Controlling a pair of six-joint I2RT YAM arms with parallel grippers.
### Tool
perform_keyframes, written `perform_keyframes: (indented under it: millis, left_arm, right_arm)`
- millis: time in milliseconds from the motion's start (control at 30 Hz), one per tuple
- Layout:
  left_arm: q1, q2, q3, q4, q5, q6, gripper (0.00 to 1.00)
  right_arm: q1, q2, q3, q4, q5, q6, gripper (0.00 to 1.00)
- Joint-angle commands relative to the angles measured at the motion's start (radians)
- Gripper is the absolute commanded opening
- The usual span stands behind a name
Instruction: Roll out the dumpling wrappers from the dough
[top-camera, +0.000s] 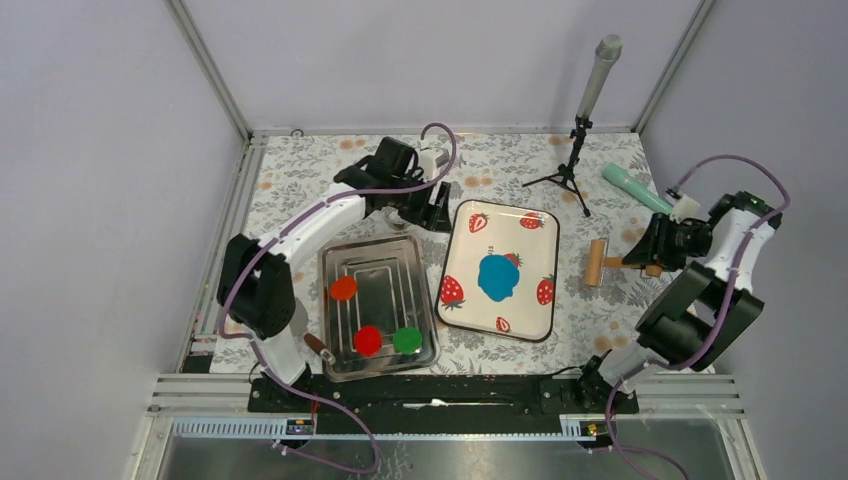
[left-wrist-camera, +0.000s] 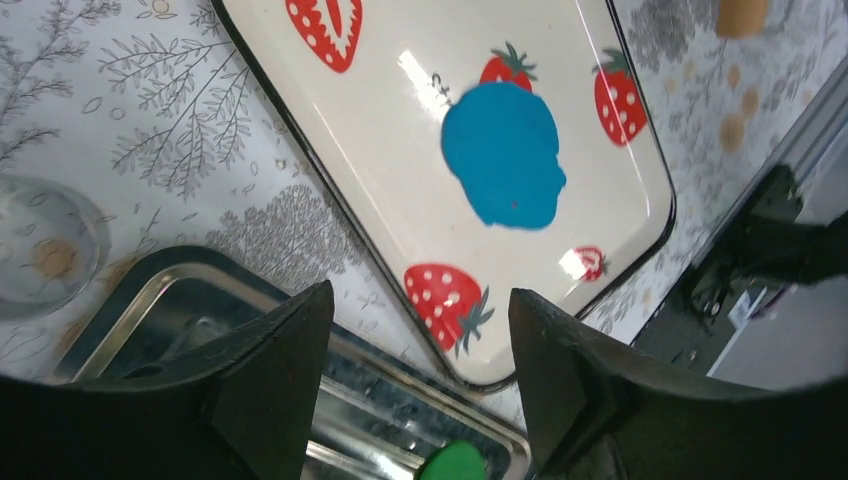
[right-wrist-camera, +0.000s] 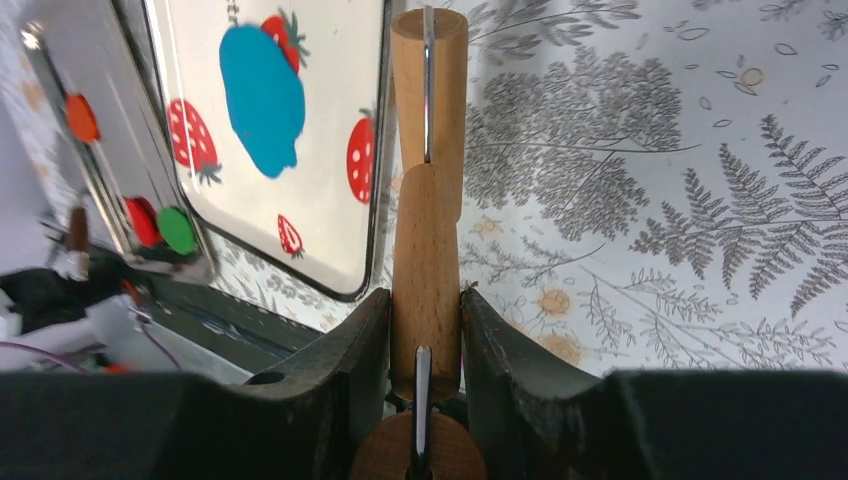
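In the top view, two trays lie side by side in the middle of the table (top-camera: 300, 185). The left tray (top-camera: 390, 275) sits lower left of centre and holds three discs (top-camera: 368, 340): one at its left side, two side by side along its lower edge. The right tray (top-camera: 505, 240) lies just right of it, tilted, with the dough (top-camera: 497, 277) on its middle. The roller (top-camera: 597, 262) is held above the table right of that tray, apart from it, its handle between the fingers of the right gripper (top-camera: 632, 260) at the frame's right. The left gripper (top-camera: 432, 208) sits over the gap at the trays' upper ends. A mic stand (top-camera: 570, 178) stands above the right tray, upper right of centre.
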Motion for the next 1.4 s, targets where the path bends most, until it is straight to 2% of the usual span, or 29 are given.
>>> perform_keyframes:
  millis: [0, 100, 167, 233, 267, 333, 433, 567, 600, 733, 867, 1000, 1100, 1300, 1367]
  left_arm:
    - [0.011, -0.116, 0.059, -0.198, 0.025, 0.255, 0.69]
    - [0.02, -0.157, 0.042, -0.251, 0.011, 0.319, 0.69]
    - [0.045, -0.173, 0.013, -0.242, 0.022, 0.302, 0.69]
    - [0.075, -0.182, -0.016, -0.212, 0.058, 0.26, 0.69]
    - [0.09, -0.19, -0.035, -0.195, 0.079, 0.242, 0.68]
    - [0.122, -0.206, -0.081, -0.132, 0.094, 0.193, 0.68]
    - [0.171, -0.232, -0.143, -0.058, 0.112, 0.1, 0.68]
    - [0.223, -0.235, -0.214, 0.023, -0.002, -0.004, 0.69]
    - [0.235, -0.239, -0.224, 0.033, -0.03, -0.018, 0.69]
    - [0.269, -0.258, -0.231, -0.002, -0.143, 0.013, 0.7]
    - [0.319, -0.288, -0.247, -0.033, -0.182, 0.042, 0.7]
    - [0.335, -0.323, -0.244, -0.093, -0.189, 0.169, 0.69]
    - [0.335, -0.346, -0.238, -0.153, -0.274, 0.279, 0.69]
    - [0.339, -0.331, -0.219, -0.272, -0.514, 0.372, 0.69]
    - [0.345, -0.351, -0.222, -0.273, -0.532, 0.42, 0.69]
  right_arm:
    - [-0.071, 0.135, -0.004, 0.051, -0.144, 0.04, 0.0]
    - [-0.079, 0.254, -0.012, 0.019, -0.173, 0.022, 0.0]
    - [-0.079, 0.31, -0.041, 0.002, -0.195, 0.028, 0.0]
    - [-0.079, 0.28, -0.112, 0.092, -0.185, 0.094, 0.01]
    - [-0.078, 0.262, -0.144, 0.142, -0.172, 0.13, 0.05]
    - [-0.078, 0.236, -0.17, 0.223, -0.113, 0.185, 0.19]
    - [-0.077, 0.208, -0.171, 0.26, -0.045, 0.214, 0.35]
    - [-0.077, 0.177, -0.151, 0.3, 0.072, 0.236, 0.57]
    - [-0.077, 0.175, -0.143, 0.308, 0.1, 0.239, 0.59]
    - [-0.078, 0.166, -0.132, 0.343, 0.192, 0.239, 0.62]
    - [-0.073, 0.137, -0.124, 0.367, 0.214, 0.242, 0.66]
    - [-0.05, 0.048, -0.163, 0.414, 0.283, 0.191, 0.69]
    - [-0.022, -0.04, -0.2, 0.448, 0.32, 0.136, 0.7]
    - [0.122, -0.158, -0.207, 0.443, 0.315, 0.114, 0.71]
    - [0.181, -0.182, -0.197, 0.434, 0.31, 0.133, 0.71]
